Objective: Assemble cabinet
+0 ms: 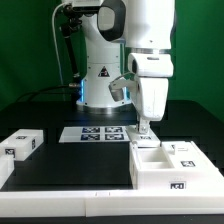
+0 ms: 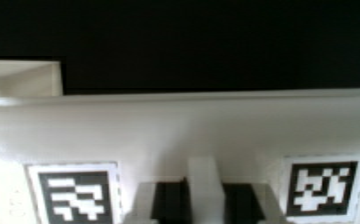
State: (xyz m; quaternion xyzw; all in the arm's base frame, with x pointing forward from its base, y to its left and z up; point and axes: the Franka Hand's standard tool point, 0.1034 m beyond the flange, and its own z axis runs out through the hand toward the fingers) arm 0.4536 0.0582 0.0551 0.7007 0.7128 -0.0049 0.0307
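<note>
The cabinet (image 1: 172, 168) is a large white box with open compartments and square tags, standing at the exterior view's right front. My gripper (image 1: 146, 131) reaches straight down onto its far left corner. In the wrist view a white cabinet door fills the lower half of the frame with a tag on each side. My gripper (image 2: 203, 196) has its two dark fingers (image 2: 168, 202) pressed on either side of a thin white upright handle of the cabinet door. A small white drawer block (image 1: 22, 143) with a tag lies at the exterior view's left, far from the gripper.
The marker board (image 1: 95, 133) lies flat behind the middle of the black table, in front of the robot base. The table's white raised border (image 1: 60, 205) runs along the front. Another tagged white part (image 1: 186, 150) sits at the cabinet's far right side.
</note>
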